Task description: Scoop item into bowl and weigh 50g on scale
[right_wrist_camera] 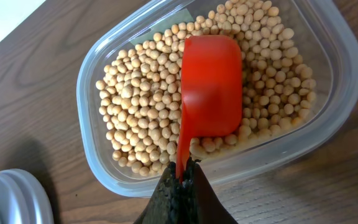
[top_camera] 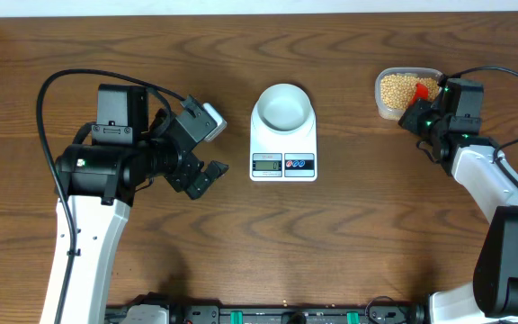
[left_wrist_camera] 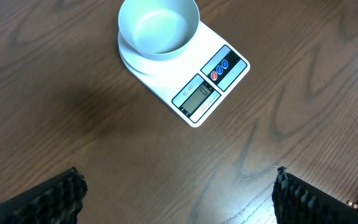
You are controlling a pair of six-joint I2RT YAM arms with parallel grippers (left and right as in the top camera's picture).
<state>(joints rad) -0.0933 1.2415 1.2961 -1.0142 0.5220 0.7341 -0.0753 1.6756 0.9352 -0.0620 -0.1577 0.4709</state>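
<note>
right wrist view: scoop in the beans, bowl off toward the scale

we see the right gripper (right_wrist_camera: 182, 182) clamped narrow on the thin handle of a red scoop (right_wrist_camera: 211, 87). the scoop's long axis runs straight out from the jaws, with its cup lying among the beans (right_wrist_camera: 142, 99) in the clear tub (right_wrist_camera: 92, 158). we cannot tell whether the cup holds any beans. from overhead, the tub stands well apart from the scale (top_camera: 283, 155), on the scale's right and slightly further back. the bowl (top_camera: 284, 106) sits on the scale's platform, behind the display, and looks empty. so the coming move, as we judge it, turns on that sideways gap: the scoop must lift level and travel leftward from the tub to over the scale. the right arm holds the tool and is the one to make that carry. the left gripper (top_camera: 209, 151) hangs just beside the scale on its left, jaws spread wide and holding nothing.
</note>
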